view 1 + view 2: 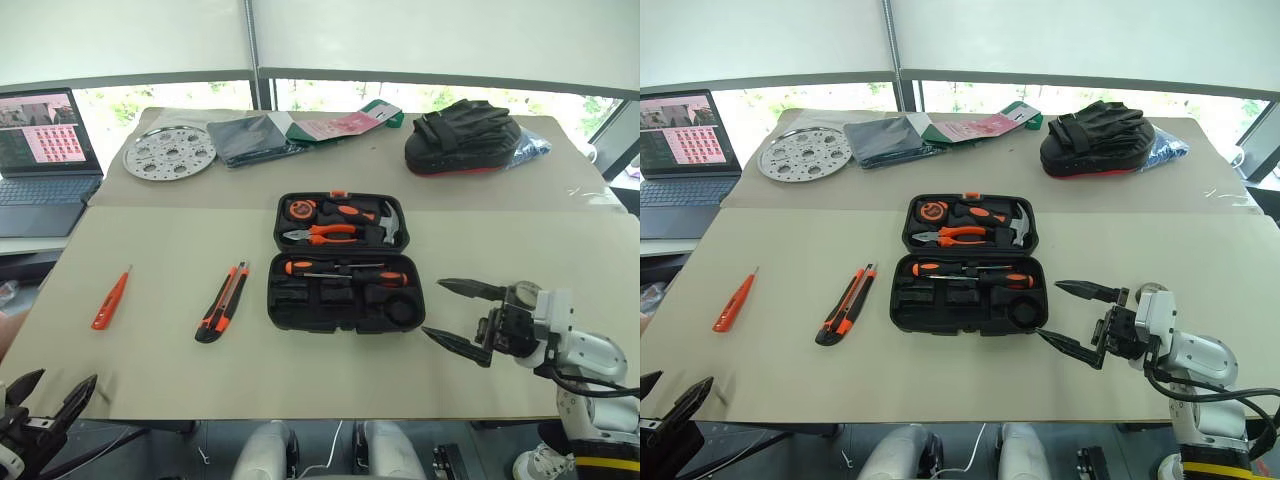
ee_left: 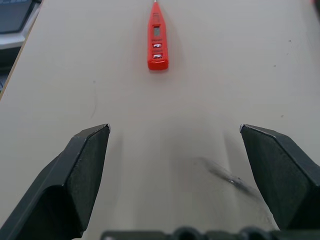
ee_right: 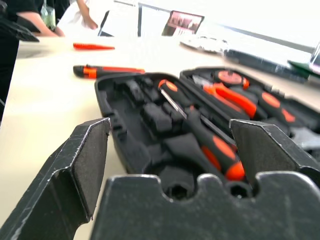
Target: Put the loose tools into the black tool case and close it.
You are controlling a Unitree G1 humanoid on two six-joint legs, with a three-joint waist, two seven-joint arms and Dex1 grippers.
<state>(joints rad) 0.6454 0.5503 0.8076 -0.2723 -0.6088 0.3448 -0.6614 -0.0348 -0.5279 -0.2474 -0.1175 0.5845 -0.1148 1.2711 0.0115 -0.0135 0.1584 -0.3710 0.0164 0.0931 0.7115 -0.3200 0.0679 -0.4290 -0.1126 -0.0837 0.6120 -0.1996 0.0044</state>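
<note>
The black tool case (image 1: 345, 312) lies open mid-table. Two black-and-orange screwdrivers (image 1: 345, 268) sit in its near half, and pliers, a hammer and a tape measure in its far half. An orange-black utility knife (image 1: 222, 302) lies on the table left of the case. Further left lies a slim orange tester screwdriver (image 1: 110, 300). My right gripper (image 1: 433, 308) hovers open and empty just right of the case, pointing at it. My left gripper (image 1: 67, 377) is open and empty at the near left table edge, with the tester screwdriver (image 2: 157, 37) ahead of it.
A laptop (image 1: 40, 150) stands at the far left. Along the back are a perforated metal disc (image 1: 170, 153), a dark folded cloth (image 1: 250, 138), a green-pink packet (image 1: 345, 122) and a black padded bag (image 1: 462, 138). A person (image 3: 30, 15) stands beyond the table's left side.
</note>
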